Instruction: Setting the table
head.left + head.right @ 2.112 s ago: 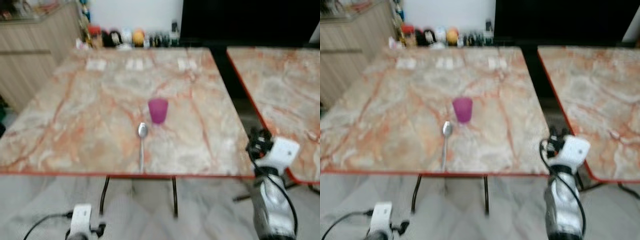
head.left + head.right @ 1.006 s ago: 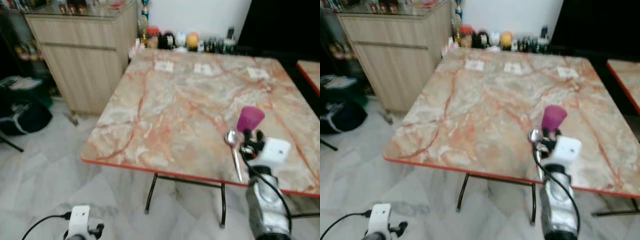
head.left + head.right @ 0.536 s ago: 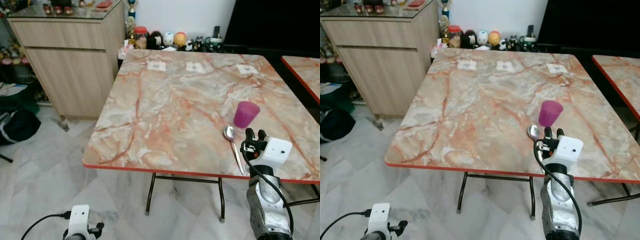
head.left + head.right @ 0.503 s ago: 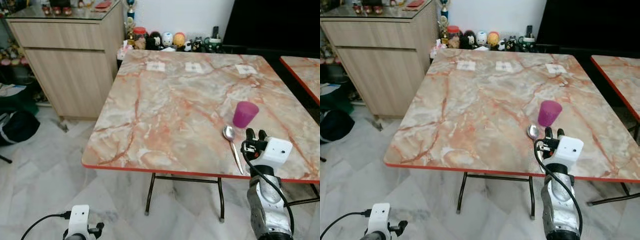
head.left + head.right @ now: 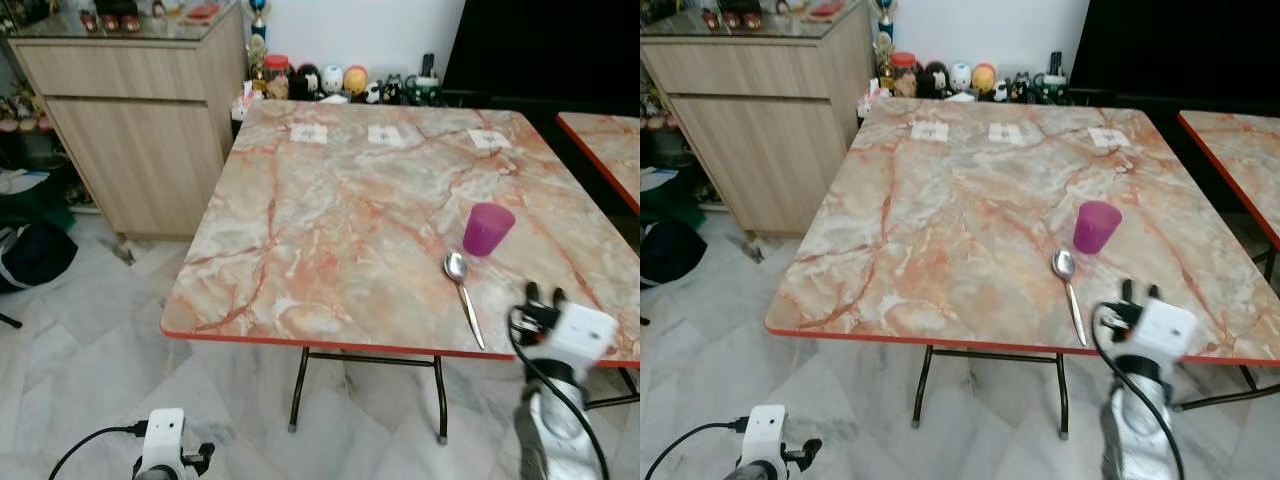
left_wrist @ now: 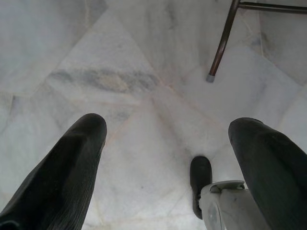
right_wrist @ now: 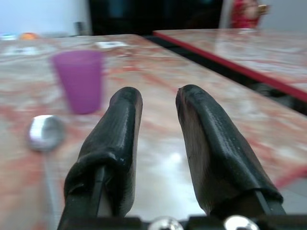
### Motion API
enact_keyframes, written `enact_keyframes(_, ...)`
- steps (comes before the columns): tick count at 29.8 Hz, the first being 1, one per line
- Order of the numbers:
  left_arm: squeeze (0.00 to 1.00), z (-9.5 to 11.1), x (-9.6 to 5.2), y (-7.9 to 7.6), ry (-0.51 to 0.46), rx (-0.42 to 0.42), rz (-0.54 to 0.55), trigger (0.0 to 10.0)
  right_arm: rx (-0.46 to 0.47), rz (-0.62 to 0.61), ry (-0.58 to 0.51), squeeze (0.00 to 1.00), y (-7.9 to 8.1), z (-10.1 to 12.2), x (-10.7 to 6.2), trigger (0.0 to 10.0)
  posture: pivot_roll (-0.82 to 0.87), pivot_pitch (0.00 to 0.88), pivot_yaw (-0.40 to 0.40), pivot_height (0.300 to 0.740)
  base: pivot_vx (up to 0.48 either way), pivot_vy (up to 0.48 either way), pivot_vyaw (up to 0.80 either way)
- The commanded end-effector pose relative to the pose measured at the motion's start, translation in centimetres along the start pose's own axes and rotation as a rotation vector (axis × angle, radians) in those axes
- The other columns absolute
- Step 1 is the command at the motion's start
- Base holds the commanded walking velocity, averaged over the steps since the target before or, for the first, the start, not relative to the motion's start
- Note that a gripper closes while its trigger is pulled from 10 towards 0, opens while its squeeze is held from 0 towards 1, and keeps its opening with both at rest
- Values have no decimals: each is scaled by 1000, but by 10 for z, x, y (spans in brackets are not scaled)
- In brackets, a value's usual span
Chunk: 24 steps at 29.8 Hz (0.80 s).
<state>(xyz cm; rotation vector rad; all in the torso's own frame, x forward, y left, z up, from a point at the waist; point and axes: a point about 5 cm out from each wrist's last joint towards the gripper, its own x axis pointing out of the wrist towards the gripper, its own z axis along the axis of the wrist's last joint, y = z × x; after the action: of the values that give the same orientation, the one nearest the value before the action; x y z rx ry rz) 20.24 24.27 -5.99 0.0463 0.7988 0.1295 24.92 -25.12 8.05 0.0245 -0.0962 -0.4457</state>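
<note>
A purple cup [image 5: 488, 229] stands upright on the marble table [image 5: 330, 230], toward its near right part. A metal spoon [image 5: 463, 295] lies just in front of the cup, handle toward the near edge. My right gripper [image 5: 542, 293] hovers at the table's near right edge, right of the spoon's handle. In the right wrist view its fingers [image 7: 122, 120] stand a little apart with nothing between them, the cup [image 7: 79, 86] and spoon bowl [image 7: 43, 132] ahead. My left gripper [image 6: 168, 129] hangs open over the floor.
A wooden cabinet [image 5: 130, 100] stands left of the table. Jars and figurines [image 5: 330, 78] line the far edge, with three white cards [image 5: 308, 133] before them. A second table [image 5: 600, 140] is at the right. A dark bag [image 5: 30, 250] lies on the floor. A table leg [image 6: 223, 43] is near my left gripper.
The view swung left, then settled. My right gripper has dropped lower and rightward, away from the spoon. Cup and spoon have stayed put on the table.
</note>
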Motion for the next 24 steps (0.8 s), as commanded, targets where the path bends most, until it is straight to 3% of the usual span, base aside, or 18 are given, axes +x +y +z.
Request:
enact_keyframes(1,0,-2,0,0,12,10,2,10000,4,8,-50,0,-2,11,3,10000,84,10,-36,740,0,0,0)
enact_keyframes(5,0,-1,0,-1,12,12,-2,10000,10,30,-47,0,2,11,5,10000,90,5,-39,740,0,0,0)
enact_keyframes(9,0,0,0,0,4,14,11,10000,-3,186,-27,0,31,7,3,10000,99,6,-43,740,0,0,0)
enact_keyframes(17,0,-3,0,-1,19,0,12,10000,10,320,-22,0,57,10,9,10000,101,6,-45,740,0,0,0)
enact_keyframes(24,0,-4,0,0,28,-14,27,10000,15,339,2,0,61,6,9,10000,105,5,-48,740,0,0,0)
